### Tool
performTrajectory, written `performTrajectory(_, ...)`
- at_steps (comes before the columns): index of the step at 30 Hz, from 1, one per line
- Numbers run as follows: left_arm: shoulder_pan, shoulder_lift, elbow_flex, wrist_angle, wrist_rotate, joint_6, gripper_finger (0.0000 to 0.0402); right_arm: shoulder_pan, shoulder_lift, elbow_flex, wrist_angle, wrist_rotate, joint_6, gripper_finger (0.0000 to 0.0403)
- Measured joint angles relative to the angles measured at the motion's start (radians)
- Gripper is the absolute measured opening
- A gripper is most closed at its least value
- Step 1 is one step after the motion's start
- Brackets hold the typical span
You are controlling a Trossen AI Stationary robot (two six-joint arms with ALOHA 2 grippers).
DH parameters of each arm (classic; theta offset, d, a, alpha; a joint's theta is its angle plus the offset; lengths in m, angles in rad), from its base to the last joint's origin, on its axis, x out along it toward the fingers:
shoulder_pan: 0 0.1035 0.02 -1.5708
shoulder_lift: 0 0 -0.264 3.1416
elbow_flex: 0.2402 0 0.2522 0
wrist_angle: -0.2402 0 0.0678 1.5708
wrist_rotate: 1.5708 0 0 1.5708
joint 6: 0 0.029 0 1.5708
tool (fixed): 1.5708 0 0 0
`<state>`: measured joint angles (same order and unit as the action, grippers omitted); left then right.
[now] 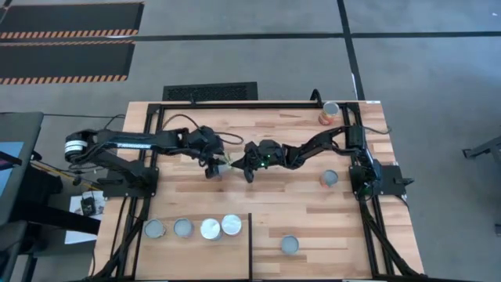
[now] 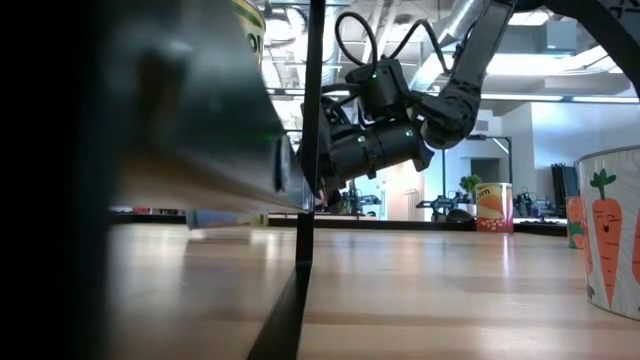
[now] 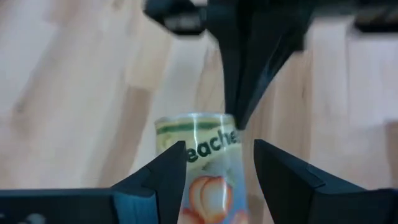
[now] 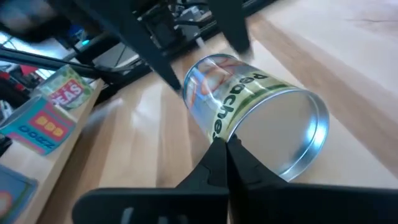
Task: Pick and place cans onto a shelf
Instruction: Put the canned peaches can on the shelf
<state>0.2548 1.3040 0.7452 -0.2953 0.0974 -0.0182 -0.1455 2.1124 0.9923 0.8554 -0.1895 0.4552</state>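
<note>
Both claws meeting mid-surface over one peaches can

The left claw [image 1: 213, 167] and right claw [image 1: 249, 168] are nose to nose near the middle of the surface [image 1: 274, 207], and the peaches can [image 4: 258, 118] sits between them, tipped on its side. Left claw's fingers [image 3: 163, 174] are on either side of the can [image 3: 208, 168], but not clamped on it. Right claw's fingers look pinched together right at the can's rim [image 4: 225, 152]. Four more cans [image 1: 155, 229] are lined up in a row on the pale shelf [image 1: 196, 251] at the near-left. Another can [image 1: 290, 244] stands near-right, one [image 1: 329, 178] by the right arm's base, and an orange-labelled one [image 1: 329, 113] at the far-right corner.
</note>
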Motion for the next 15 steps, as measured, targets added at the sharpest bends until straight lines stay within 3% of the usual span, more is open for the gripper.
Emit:
performTrajectory(9,0.005,-0.274,-0.018,0.009,-0.005,-0.068,0.0165,0.022,-0.014,-0.002,-0.026,-0.004,-0.017,0.0002)
performTrajectory(15,-0.008,-0.470,-0.217,0.196,-0.005,-0.164,0.0126,0.039,-0.128,-0.002,-0.168,0.012,-0.115,0.0002)
